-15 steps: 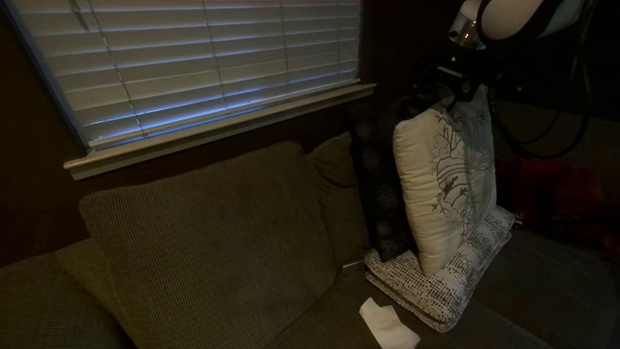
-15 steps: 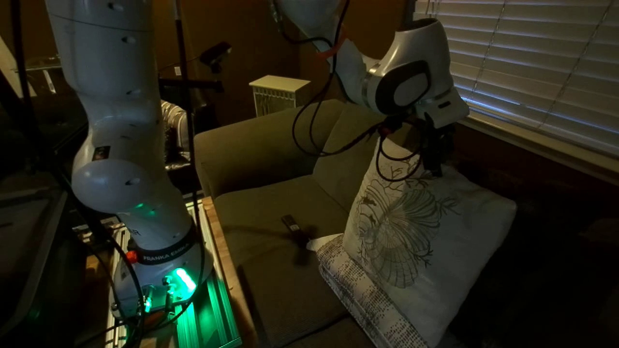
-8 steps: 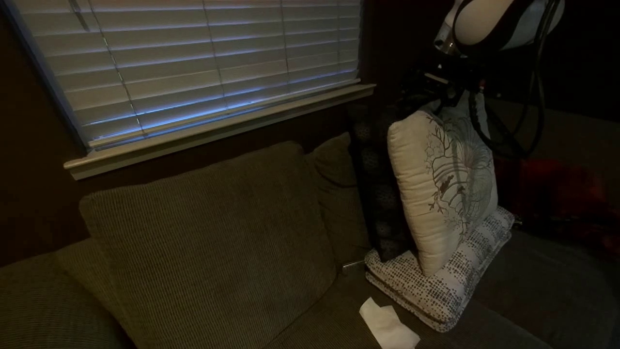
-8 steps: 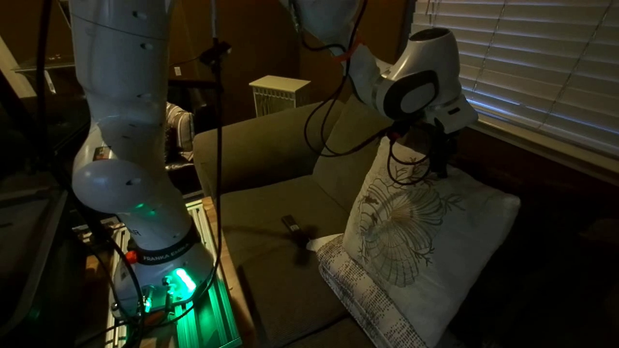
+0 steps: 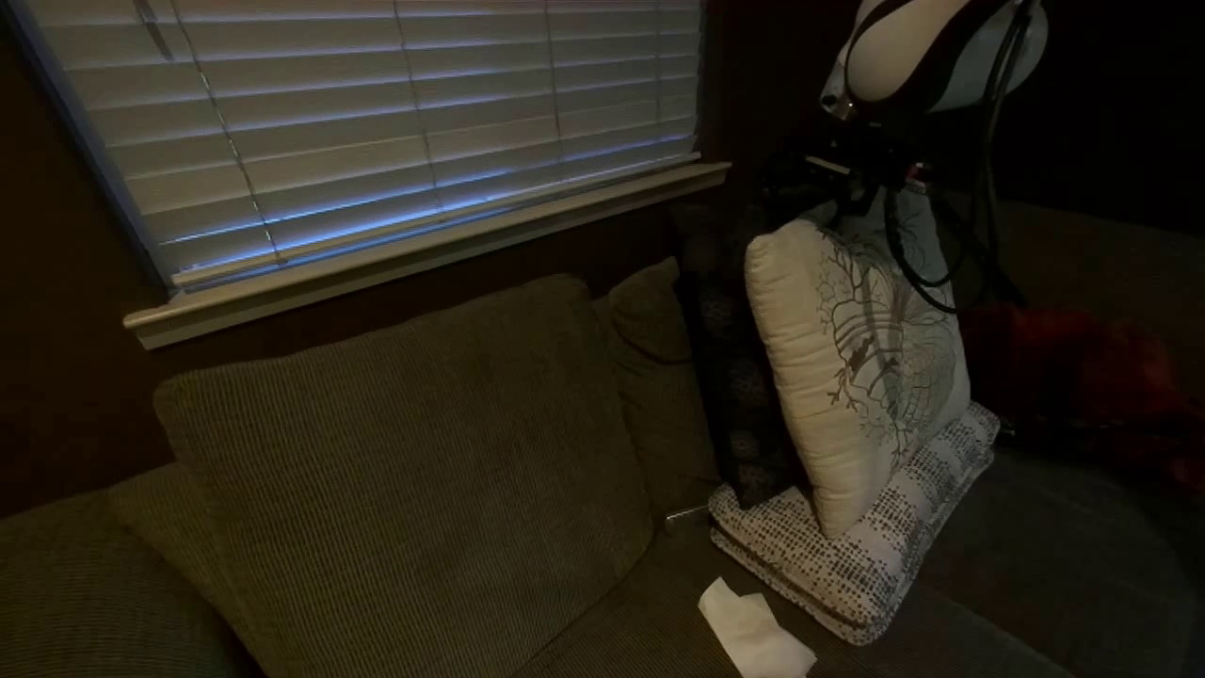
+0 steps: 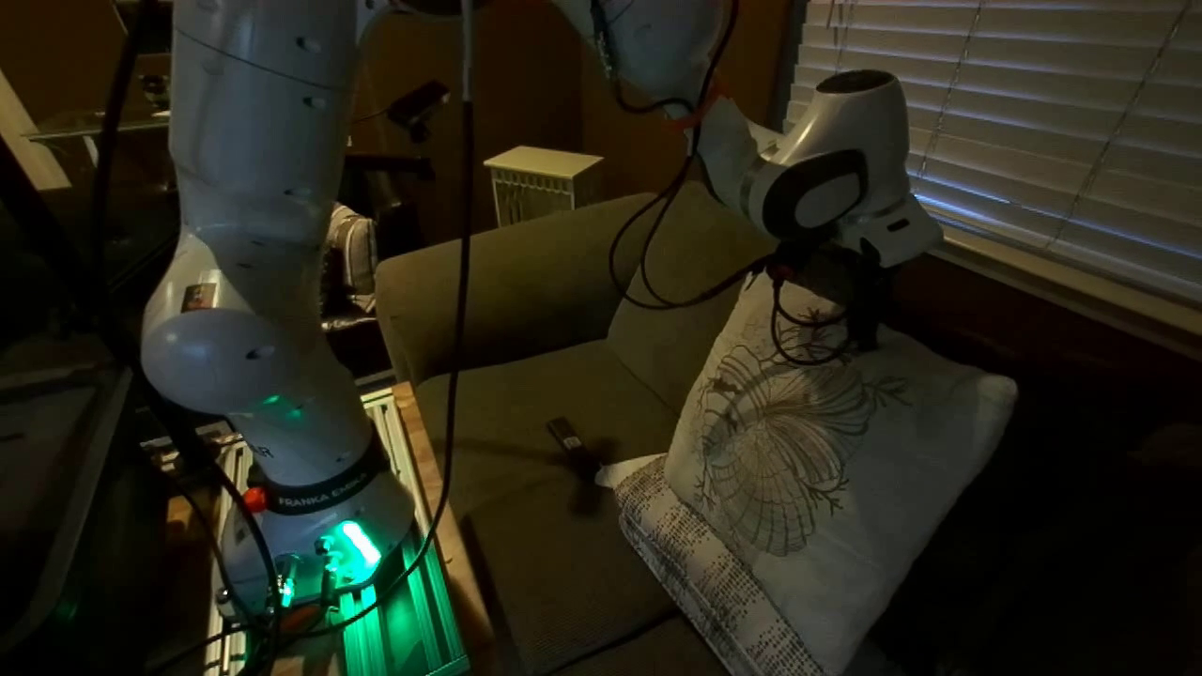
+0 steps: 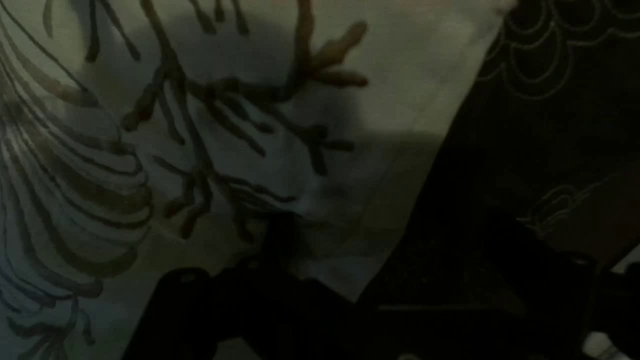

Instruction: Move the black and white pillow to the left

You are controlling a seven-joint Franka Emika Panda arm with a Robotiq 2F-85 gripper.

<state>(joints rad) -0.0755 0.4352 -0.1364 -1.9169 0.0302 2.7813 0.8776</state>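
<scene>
- Target: the shell pillow [image 6: 826,479] seems likeliest, since the gripper [image 7: 390,220] is at it; the dotted pillow [image 5: 852,574] and the dark pillow [image 5: 739,377] could also fit the words.
- Place: the shell pillow stands tilted on the dotted pillow, beside the dark pillow, on the sofa [image 6: 526,394].
- Gripper: its jaws stand apart in the wrist view, the shell pillow's edge running between them. One fingertip appears to press the printed face; the other lies over the dark pillow. No firm hold shows.
- Done, I judge: the reach to the shell pillow's top.
- Left: taking hold or pushing, the move left, letting go. Whose left is meant is unstated.
- Hidden: in an exterior view only one finger [image 6: 862,330] can be picked out.
- Cut off: that view's lower border crops the shell pillow and dotted pillow.
- Hard to make out: the wrist view is very dim; whether the far fingertip touches anything, I cannot tell.
</scene>
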